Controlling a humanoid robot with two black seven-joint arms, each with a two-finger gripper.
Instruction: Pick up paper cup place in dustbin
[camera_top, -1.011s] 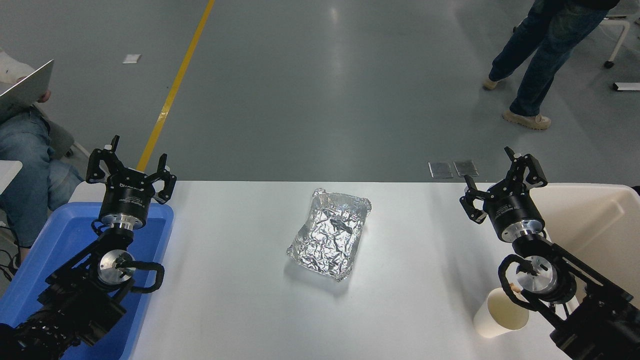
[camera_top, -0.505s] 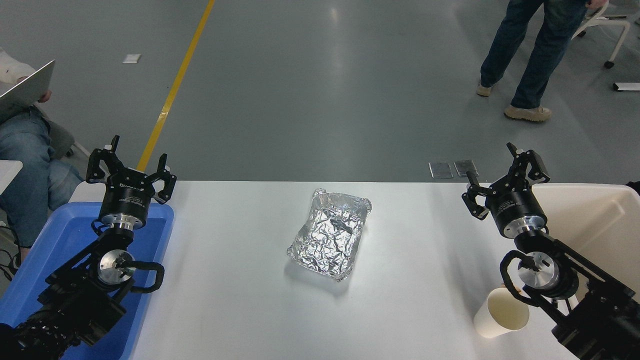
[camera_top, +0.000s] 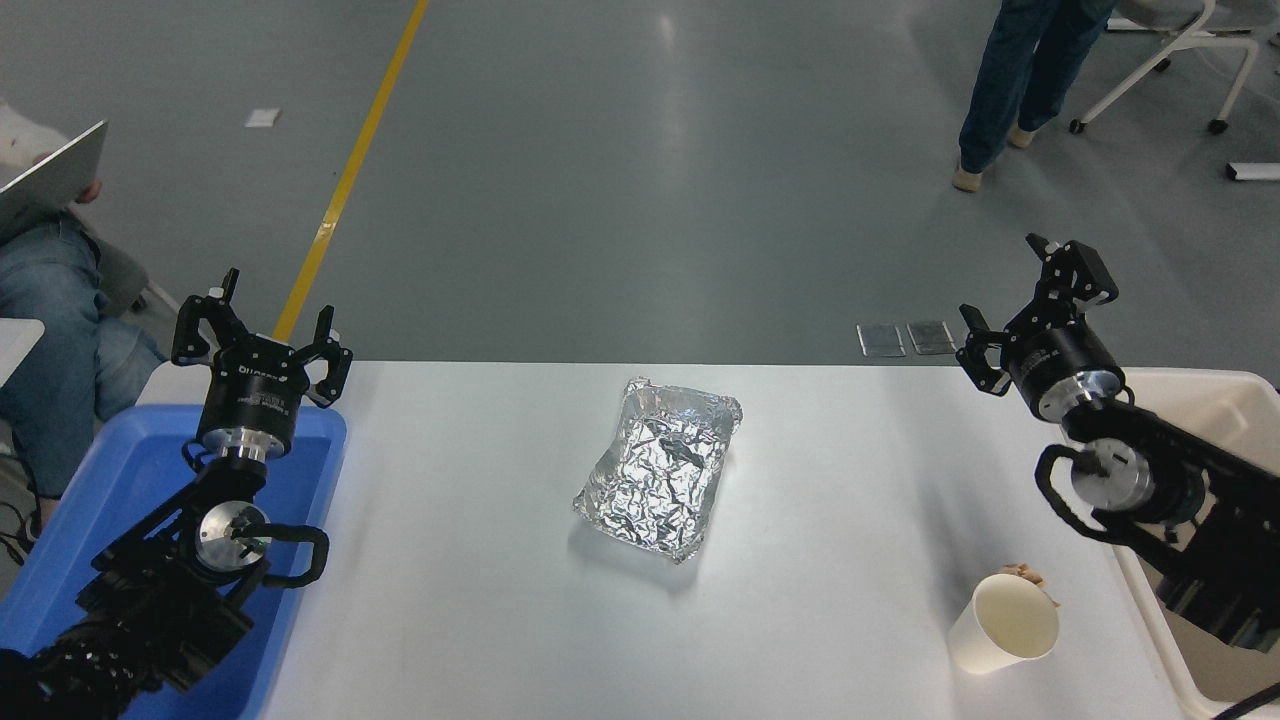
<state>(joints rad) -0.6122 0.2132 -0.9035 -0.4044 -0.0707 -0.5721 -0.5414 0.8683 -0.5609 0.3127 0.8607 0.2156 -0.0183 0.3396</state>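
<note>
While the right hand (camera_top: 1035, 300) hangs high with its fingers spread wide and nothing between them, the small white tapered paper cup (camera_top: 1003, 623) stands upright on the white counter (camera_top: 480, 600), well below and nearer the camera than that hand, a little to its left. Close beside the arm, on its right, sits the large cream rectangular plastic dustbin (camera_top: 1225, 400), its wall running past the cup's right side.

Judging by its thin walls, the cup should be very light, easy to crush and easy to tip. A gentle pinch across the side wall, just under the stiffer rolled rim, looks the safest hold.

One cup, one cream dustbin, one blue plastic bin (camera_top: 110, 470) and one crumpled silver foil tray (camera_top: 660, 468), far to the hand's left at mid-counter, can be counted. A small tan scrap (camera_top: 1028, 574) peeks out behind the cup's rim, possibly crumpled paper, though too little shows to be sure.

Parked over the blue bin, the left hand (camera_top: 262, 330) is likewise open and empty.
</note>
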